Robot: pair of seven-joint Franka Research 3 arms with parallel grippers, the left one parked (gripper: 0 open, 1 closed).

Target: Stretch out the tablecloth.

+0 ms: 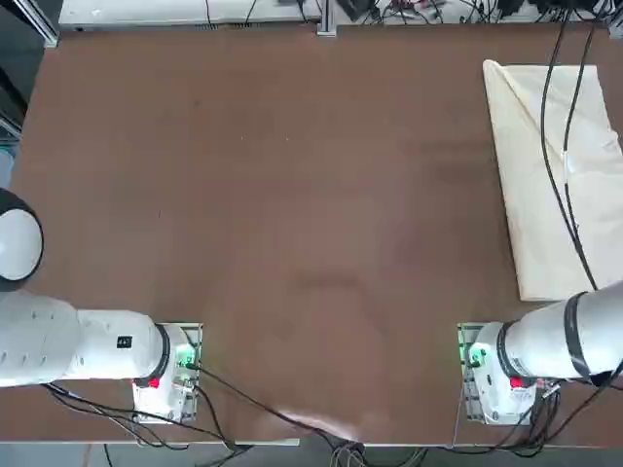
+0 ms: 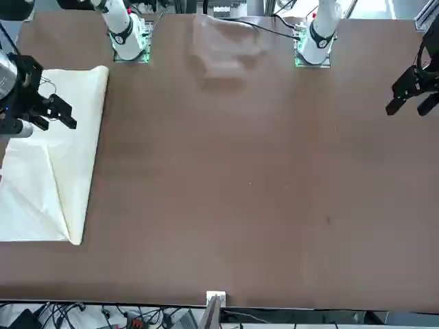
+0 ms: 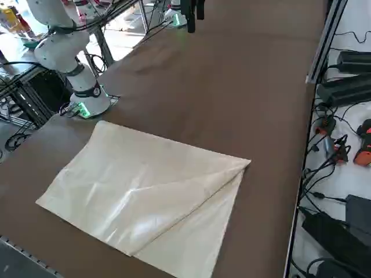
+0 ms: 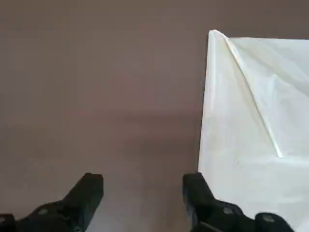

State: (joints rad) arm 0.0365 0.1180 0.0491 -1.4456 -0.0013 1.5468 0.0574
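Plain cream tablecloth, no pattern, paler along its folded diagonal flap, lying at three o'clock on a flat brown table. Right gripper shows black fingers.

Brown table, folded cream tablecloth lying flat near its right edge

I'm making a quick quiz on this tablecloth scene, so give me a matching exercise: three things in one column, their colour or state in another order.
Column one:
1. tablecloth
2. table
3. right gripper

Column two:
a. brown and bare across the middle
b. open, empty, hanging above the table beside the cloth's edge
c. cream, folded over on itself, lying flat

Pairs: 1-c, 2-a, 3-b
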